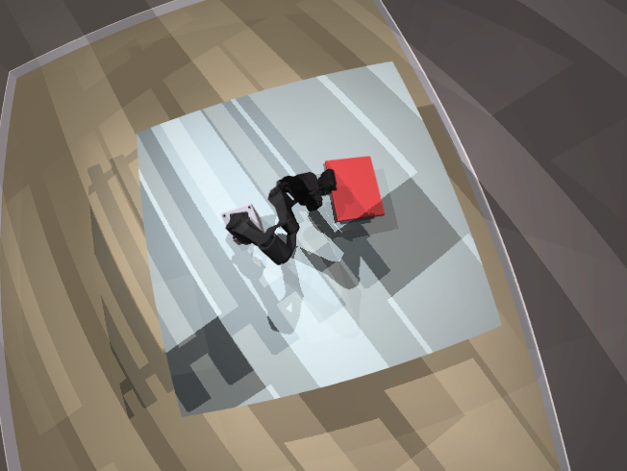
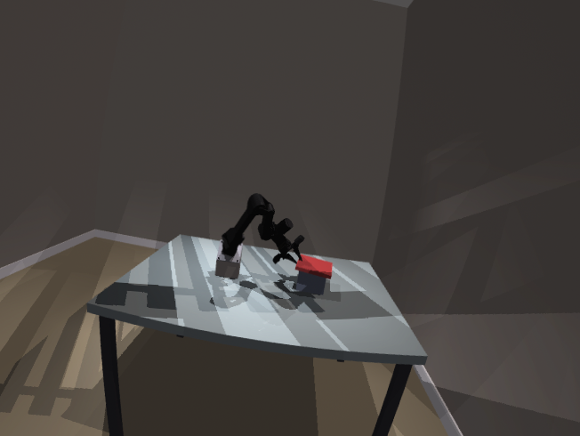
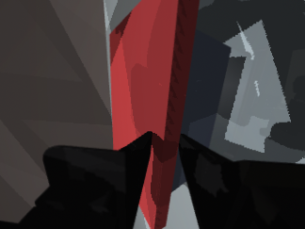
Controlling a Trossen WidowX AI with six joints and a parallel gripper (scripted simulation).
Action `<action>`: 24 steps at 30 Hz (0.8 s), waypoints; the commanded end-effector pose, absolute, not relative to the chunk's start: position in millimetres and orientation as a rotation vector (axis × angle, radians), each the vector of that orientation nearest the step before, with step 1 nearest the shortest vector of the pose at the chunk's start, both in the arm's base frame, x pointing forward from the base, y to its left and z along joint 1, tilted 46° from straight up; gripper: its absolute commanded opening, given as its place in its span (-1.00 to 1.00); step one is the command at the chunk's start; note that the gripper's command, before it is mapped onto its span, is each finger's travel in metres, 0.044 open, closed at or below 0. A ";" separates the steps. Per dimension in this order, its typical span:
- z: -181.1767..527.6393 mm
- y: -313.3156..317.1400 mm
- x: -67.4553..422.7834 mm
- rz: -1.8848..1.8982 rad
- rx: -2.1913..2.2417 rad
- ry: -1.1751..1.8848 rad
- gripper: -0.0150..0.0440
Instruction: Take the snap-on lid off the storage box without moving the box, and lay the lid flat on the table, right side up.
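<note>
Red plastic fills my wrist view: the lid [image 3: 141,93] runs edge-on between the two black fingers, so my pincer [image 3: 165,145] is pinching the lid's near rim. Its top face looks smooth and flat, with a darker skirt along the side. Beside it I see the dark blue-grey box [image 3: 207,84], blocky and matte.

From the side view, the lid [image 2: 315,266] sits over the box [image 2: 311,283] tilted, the gripped end raised, the far end seemingly down on the box. I judge the snap is only partly released.

What worries me: if the far catch hangs on while I lift, the box may drag or tip with it, which fails the task. A thin rim held at one corner could also twist out of the fingers, and the lid might drop on edge or flip.

Further back, the black arm [image 2: 255,215] rises from its pale base block [image 2: 227,269] on the glossy grey bench [image 2: 374,342], streaked with light and shadow
</note>
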State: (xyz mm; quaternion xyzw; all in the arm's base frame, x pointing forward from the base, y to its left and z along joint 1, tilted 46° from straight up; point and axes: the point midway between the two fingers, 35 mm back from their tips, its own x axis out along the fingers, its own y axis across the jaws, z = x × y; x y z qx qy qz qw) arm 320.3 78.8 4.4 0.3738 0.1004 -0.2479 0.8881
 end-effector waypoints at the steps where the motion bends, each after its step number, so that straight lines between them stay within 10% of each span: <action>1: 4.2 79.0 320.9 -0.514 0.774 0.211 -0.49; 24: 4.4 79.2 322.8 -0.514 0.774 0.211 -0.49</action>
